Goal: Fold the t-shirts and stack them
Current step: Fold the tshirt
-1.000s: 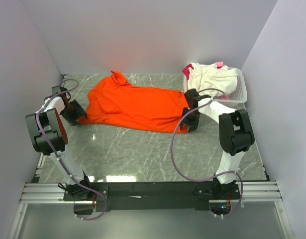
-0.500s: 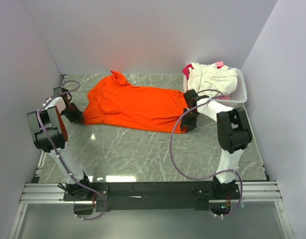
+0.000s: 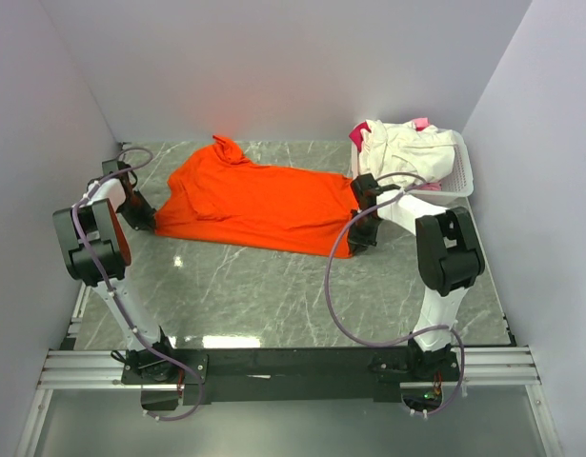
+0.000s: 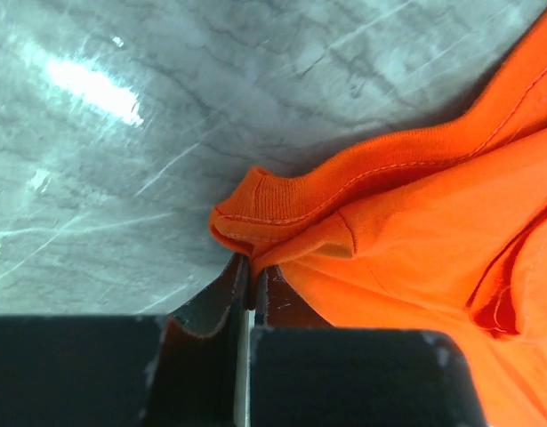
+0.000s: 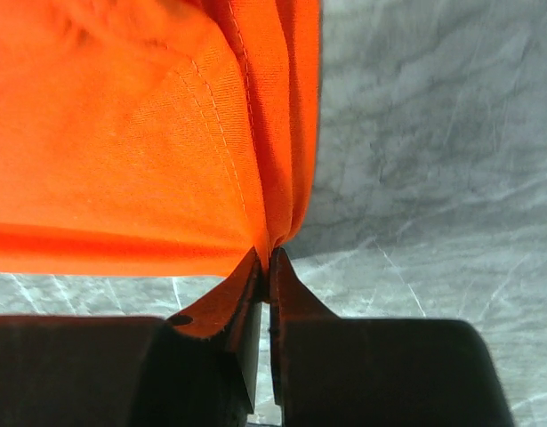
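The bright orange t-shirt point(image 3: 254, 198) lies spread across the back of the marble table. My left gripper point(image 3: 150, 221) is at its left corner, shut on a bunched hem fold point(image 4: 282, 222) of the orange t-shirt. At the shirt's right corner my right gripper point(image 3: 354, 243) is shut on the orange edge point(image 5: 273, 178), and the cloth there hangs a little above the table. A cream-white t-shirt point(image 3: 399, 150) and a pink one point(image 3: 355, 138) are heaped in the basket at the back right.
The white slatted basket point(image 3: 459, 176) stands against the right wall at the back. Grey walls close in the table on three sides. Bare marble point(image 3: 273, 295) shows between the shirt and the arm bases.
Both grippers have shut on the orange t-shirt's near corners. The left gripper moved slightly back and left, and the cloth at each corner is now pinched.
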Tool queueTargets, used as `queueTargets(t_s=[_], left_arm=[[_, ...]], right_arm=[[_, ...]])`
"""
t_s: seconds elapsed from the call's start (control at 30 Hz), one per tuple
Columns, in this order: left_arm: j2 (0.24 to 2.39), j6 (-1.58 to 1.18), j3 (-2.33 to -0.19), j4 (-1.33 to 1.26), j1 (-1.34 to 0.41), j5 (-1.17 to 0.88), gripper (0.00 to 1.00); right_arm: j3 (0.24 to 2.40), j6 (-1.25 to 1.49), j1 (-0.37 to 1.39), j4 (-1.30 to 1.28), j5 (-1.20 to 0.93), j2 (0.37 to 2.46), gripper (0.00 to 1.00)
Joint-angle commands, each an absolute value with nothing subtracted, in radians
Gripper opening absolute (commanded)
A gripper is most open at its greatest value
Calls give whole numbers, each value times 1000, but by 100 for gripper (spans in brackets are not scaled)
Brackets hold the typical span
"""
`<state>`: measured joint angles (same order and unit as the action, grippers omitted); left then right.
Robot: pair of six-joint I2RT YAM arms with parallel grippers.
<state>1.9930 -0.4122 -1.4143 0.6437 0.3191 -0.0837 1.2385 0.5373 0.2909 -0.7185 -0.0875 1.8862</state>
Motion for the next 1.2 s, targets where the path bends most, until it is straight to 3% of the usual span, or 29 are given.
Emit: queueTargets(t_s=[0.0,0.7,0.8,0.83,0.87,0.9,0.97,1.03,1.17], left_arm=[[1925,-390,-1414,652,324,-15,1],[1626,-408,-1134,690,454,80,2],[1606,-407,-1134,695,454,74,23],[1603,-407,-1137,699,454,77,32],[1601,-407,-1138,707,454,75,47],[1595,-405,-1141,710,456,72,53],[1568,-405,-1146,718,453,71,64],[1531,-406,-1157,721,451,69,69],[1477,-420,-1184,727,399,58,71]], right_arm=[[1206,515,298,-775,-34,1827,5],[950,646,468,-842,-46,1611,0],[936,641,469,-854,-38,1577,14],[943,634,471,-862,-34,1569,37],[951,627,471,-868,-29,1556,45],[960,618,469,-889,-17,1549,57],[1002,608,471,-917,-5,1526,64],[1060,594,469,-957,18,1514,69],[1147,554,471,-962,6,1502,70]])
